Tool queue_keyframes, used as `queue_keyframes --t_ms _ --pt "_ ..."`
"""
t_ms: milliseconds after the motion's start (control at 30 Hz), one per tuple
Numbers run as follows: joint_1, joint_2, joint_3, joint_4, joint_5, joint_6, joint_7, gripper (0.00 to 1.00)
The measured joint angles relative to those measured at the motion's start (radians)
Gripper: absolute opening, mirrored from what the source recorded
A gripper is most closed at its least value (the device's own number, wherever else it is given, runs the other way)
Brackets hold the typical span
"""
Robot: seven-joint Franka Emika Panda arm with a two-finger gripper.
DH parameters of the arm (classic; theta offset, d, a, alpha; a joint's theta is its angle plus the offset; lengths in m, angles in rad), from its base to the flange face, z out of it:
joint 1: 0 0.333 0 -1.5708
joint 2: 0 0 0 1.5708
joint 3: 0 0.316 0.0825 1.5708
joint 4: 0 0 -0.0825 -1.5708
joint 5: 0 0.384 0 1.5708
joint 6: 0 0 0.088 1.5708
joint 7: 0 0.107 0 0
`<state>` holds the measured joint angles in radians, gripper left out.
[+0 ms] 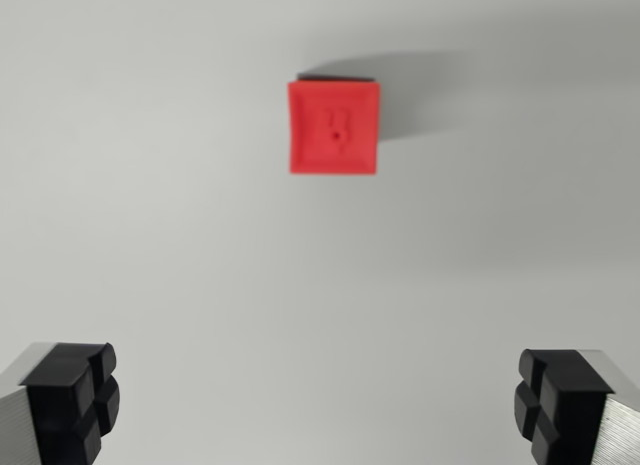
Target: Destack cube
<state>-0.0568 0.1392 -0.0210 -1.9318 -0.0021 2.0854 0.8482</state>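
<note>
Item one: a red cube [334, 127], seen from above in the wrist view, sat a little above the middle of the frame, at about twelve o'clock from the centre. Its top face was square with a small dark dot near the middle and faint raised marks just above that dot, too blurred to read. Only one red block could be told from this angle; whether another lay beneath it could not be told. A soft grey shadow spread from the cube toward two o'clock.

Item two: a plain pale grey table [180, 245] filled the whole frame, smooth and unmarked, with a broader faint band of shade across the right side.

Item three: the gripper [318, 405], spread wide and holding nothing. One black rubber finger pad [75, 400] stood at the bottom corner near seven o'clock, backed by a strip of brushed metal; the other black pad [555, 400] stood near five o'clock, likewise backed by metal. The two pads were well apart, with bare table between them. The cube lay well clear of both, up-frame of the gap and roughly in line with its middle, touching neither pad.
</note>
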Motion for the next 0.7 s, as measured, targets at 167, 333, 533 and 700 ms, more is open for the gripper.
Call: queue_keyframes --t_ms 167,333,533,700 --pt "0.000 0.018 -0.001 -0.006 0.000 0.022 0.000 1.00" --pt "0.000 0.041 -0.001 -0.011 0.001 0.050 0.000 1.00" --pt "0.000 0.075 -0.002 -0.019 0.002 0.089 0.000 1.00" --pt "0.000 0.105 -0.003 -0.023 0.003 0.120 0.000 1.00"
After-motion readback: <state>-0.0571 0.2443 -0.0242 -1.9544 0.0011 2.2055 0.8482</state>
